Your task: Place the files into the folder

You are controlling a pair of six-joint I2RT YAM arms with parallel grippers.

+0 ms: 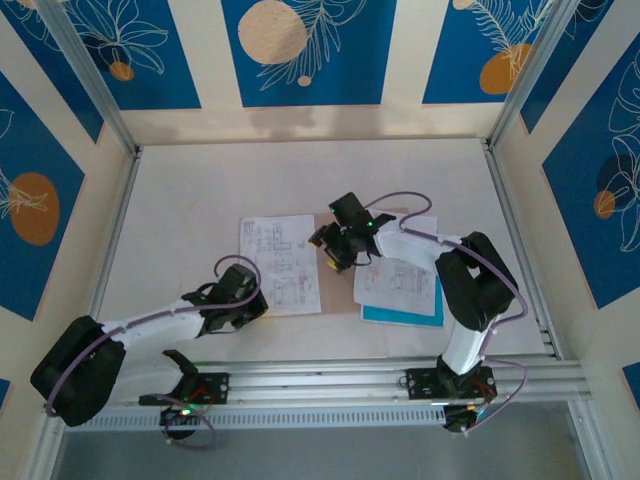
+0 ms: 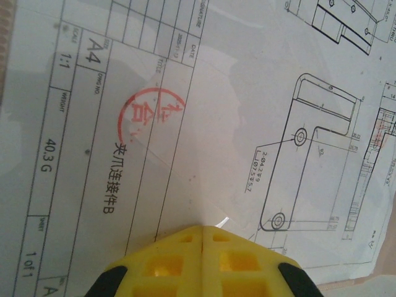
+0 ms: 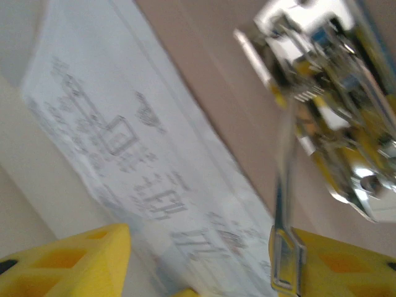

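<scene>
On the table [image 1: 200, 190] centre, folder [image 1: 338, 298] lies open | one printed sheet [image 1: 280, 262] at its left, other files [image 1: 400, 285] on the cyan sheet [image 1: 400, 319] right | my right gripper [image 3: 201, 247] gapes empty at the clip [image 3: 322, 105] | left gripper [image 2: 204, 235] pinched closed over that printed sheet | step's clip-opening I reckon, next needs a clean catch on it

Far half of the table [image 1: 300, 170] is bare up to the back wall [image 1: 300, 125], with bare strips along its left and right sides. Centre is occupied by a printed sheet [image 1: 280, 262], the folder [image 1: 338, 295] and a stack of sheets [image 1: 400, 285]. The right arm [image 1: 470, 285] crosses over that stack, with the right gripper [image 1: 335, 255] low above the folder. The left arm [image 1: 150, 325] bars the near-left corner. A frame rail [image 1: 320, 380] closes the near edge.
</scene>
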